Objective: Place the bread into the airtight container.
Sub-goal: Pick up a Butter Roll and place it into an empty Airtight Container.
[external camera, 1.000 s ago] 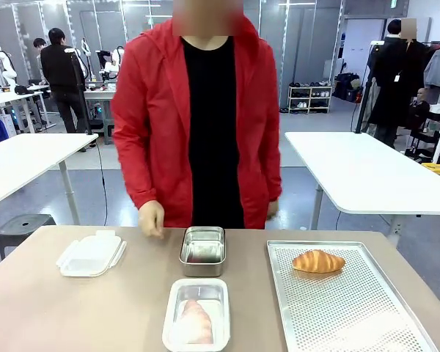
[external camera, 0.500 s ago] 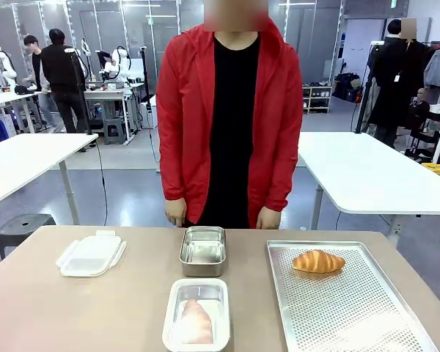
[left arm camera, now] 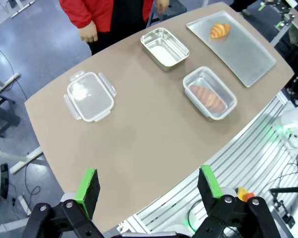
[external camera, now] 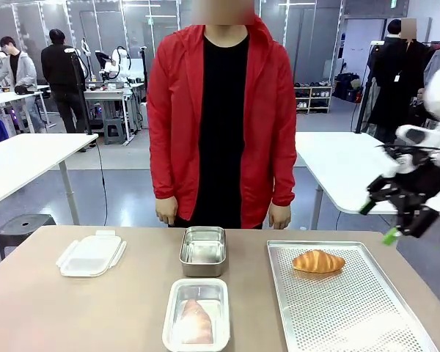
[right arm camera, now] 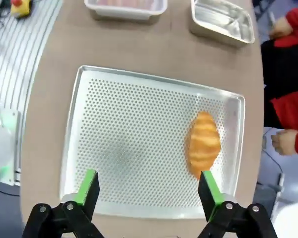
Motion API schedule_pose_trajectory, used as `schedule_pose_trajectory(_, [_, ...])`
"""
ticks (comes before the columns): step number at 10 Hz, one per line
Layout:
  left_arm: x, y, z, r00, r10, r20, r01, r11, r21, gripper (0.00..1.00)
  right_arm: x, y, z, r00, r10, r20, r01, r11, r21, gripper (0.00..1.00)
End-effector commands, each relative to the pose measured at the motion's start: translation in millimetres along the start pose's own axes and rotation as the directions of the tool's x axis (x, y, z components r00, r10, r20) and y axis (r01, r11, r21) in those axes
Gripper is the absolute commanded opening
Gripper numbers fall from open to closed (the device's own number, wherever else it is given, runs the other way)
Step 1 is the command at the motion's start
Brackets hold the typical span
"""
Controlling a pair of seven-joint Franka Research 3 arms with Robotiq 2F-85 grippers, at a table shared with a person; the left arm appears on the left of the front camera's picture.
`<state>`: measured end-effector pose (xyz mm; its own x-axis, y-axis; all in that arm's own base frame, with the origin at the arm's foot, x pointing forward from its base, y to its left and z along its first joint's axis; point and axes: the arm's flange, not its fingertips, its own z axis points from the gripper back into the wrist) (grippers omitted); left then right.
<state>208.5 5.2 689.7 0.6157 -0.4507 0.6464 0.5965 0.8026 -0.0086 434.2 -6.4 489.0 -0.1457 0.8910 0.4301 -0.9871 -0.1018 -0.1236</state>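
Golden croissant point(external camera: 318, 261) sits at the far end of the perforated metal tray point(external camera: 352, 315), right side. My right gripper point(external camera: 378, 221) hangs wide open, empty. Squeeze too hard and it probably crumbles or skids.

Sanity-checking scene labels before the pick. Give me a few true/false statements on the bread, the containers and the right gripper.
1. The croissant lies on the perforated tray. True.
2. The steel container holds a piece of bread. False: it is empty. A piece of bread lies in the clear container nearer the robot.
3. The right gripper is shut on the croissant. False: its fingers are open and it hangs in the air above the tray, not touching the croissant.
4. The lid lies on the table, apart from both containers. True.
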Motion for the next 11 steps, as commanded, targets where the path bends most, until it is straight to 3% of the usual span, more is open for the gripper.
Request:
schedule_pose_trajectory(1, [3,-1,1,1.0,-0.011,0.006,0.011,1.0,-0.013,1.0,15,-24,-27,0.993,0.0,-0.115,0.001,1.0,0.009,1.0])
schedule_pose_trajectory(5, [3,-1,1,1.0,-0.011,0.006,0.011,1.0,-0.013,1.0,24,-40,-80,0.971,-0.073,-0.229,0.07,0.997,-0.021,1.0])
schedule_pose_trajectory(6, [3,-1,1,1.0,-0.011,0.006,0.011,1.0,-0.013,1.0,22,-38,-68,0.987,-0.022,-0.161,0.023,1.0,0.004,1.0])
schedule_pose_trajectory(11, [3,-1,1,1.0,-0.011,0.006,0.011,1.0,-0.013,1.0,22,-38,-70,0.983,-0.037,-0.182,0.037,0.999,-0.002,1.0])
